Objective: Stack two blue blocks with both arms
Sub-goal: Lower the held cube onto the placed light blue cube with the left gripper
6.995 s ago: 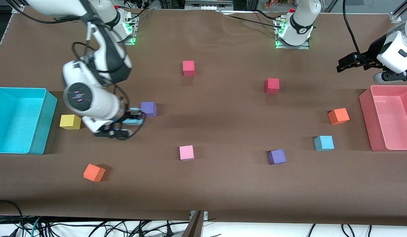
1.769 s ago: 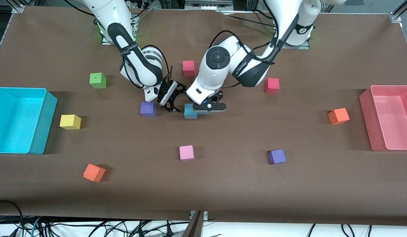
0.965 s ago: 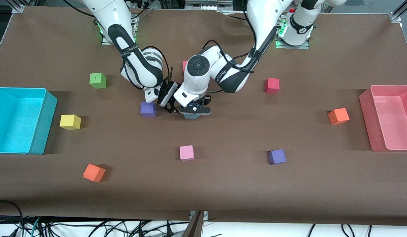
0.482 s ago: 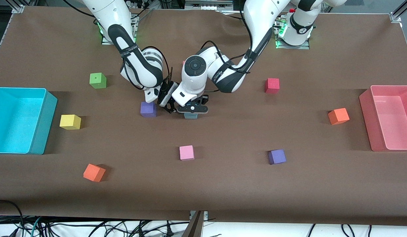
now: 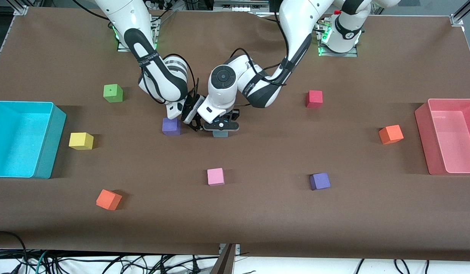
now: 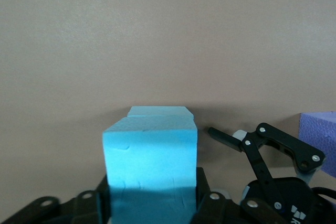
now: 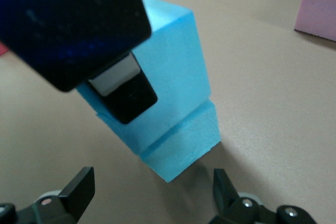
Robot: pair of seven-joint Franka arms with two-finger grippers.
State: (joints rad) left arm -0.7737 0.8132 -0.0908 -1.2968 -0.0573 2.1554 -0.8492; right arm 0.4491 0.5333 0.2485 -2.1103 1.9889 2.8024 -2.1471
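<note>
I am placing the upper blue block (image 7: 168, 61) on the lower blue block (image 7: 184, 142), near the middle of the desk (image 5: 257, 213). My left hand (image 5: 220, 125) is around the upper one; I cannot tell whether its fingers are gripping or letting go. My right hand (image 5: 195, 114) is waiting open just beside the stack. Next I must open fully and rise straight. The purple cube (image 5: 171, 126) and my right hand are crowding the stack.
</note>
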